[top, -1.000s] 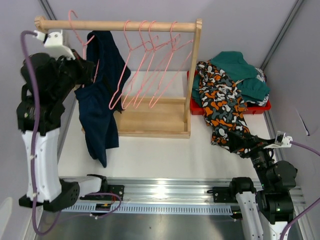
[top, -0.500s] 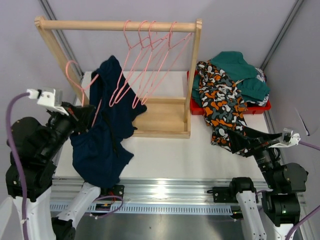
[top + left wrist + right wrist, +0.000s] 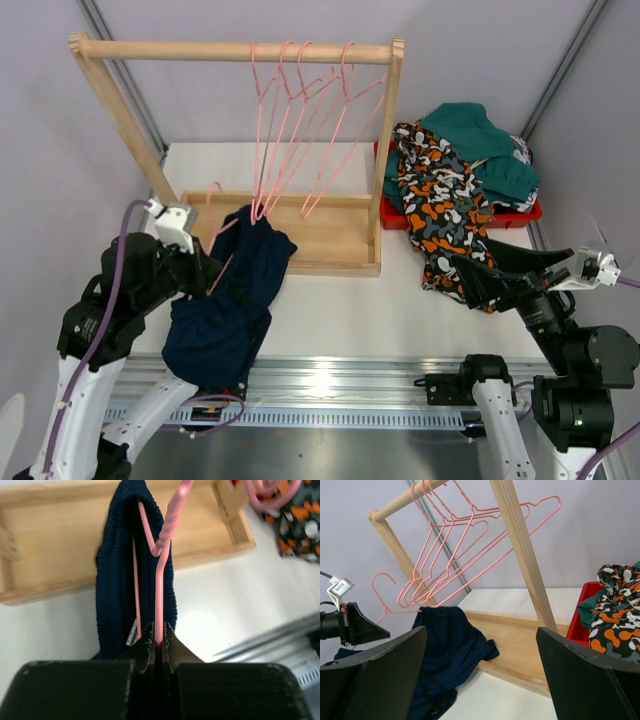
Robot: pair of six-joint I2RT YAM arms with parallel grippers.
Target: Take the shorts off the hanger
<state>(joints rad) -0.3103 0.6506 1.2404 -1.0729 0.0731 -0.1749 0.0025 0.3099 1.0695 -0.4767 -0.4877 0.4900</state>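
- Top external view puts the navy shorts [image 3: 225, 310] low on your left. They hang on a pink hanger [image 3: 159, 580] and drape over the wooden rack [image 3: 320, 245] base and the table's near edge.
- Your left gripper [image 3: 157, 636] is clamped on that hanger's wire.
- Your right gripper [image 3: 468, 280] is spread wide and holds nothing, just beside the camouflage shorts [image 3: 440, 200].

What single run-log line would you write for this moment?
left claw: shut on hanger | navy shorts: on hanger, off rail | right claw: open, empty | task: not done
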